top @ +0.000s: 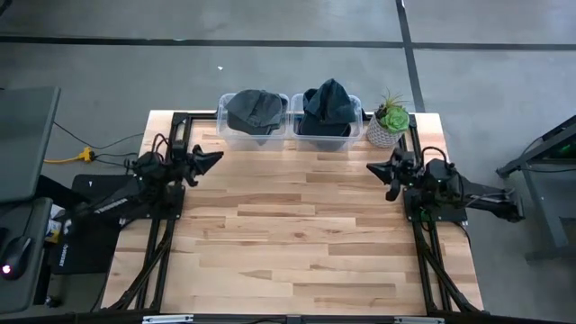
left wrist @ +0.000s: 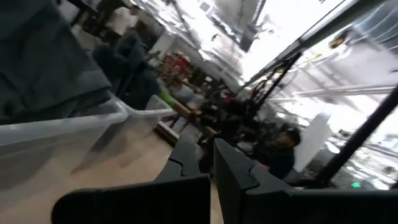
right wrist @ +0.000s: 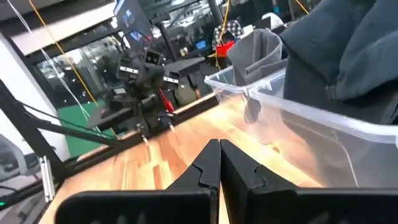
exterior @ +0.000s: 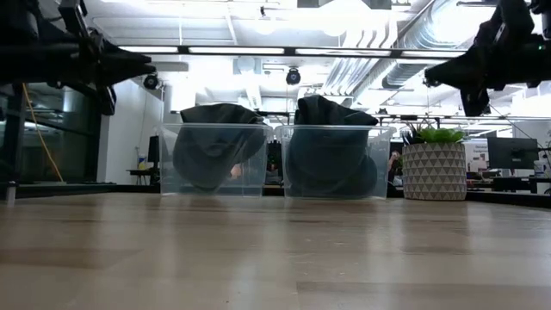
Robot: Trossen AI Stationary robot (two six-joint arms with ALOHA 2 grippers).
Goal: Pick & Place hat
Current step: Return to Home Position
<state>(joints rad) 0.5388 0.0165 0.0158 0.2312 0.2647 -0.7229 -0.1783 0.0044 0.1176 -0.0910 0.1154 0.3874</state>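
Note:
Two clear plastic bins stand at the table's far edge. The left bin (top: 253, 126) holds a dark grey hat (top: 255, 108); the right bin (top: 326, 126) holds a darker hat (top: 328, 103) that rises above its rim. Both hats rest inside their bins and also show in the low view (exterior: 215, 142) (exterior: 331, 146). My left gripper (top: 214, 160) hovers shut at the table's left side, above the wood. My right gripper (top: 376, 167) hovers shut at the right side. Neither touches anything.
A potted green plant (top: 389, 121) in a white patterned pot stands right of the bins, close to my right gripper. Black frame rails (top: 162, 243) run along both table sides. The wooden tabletop (top: 297, 234) lies bare in the middle and near side.

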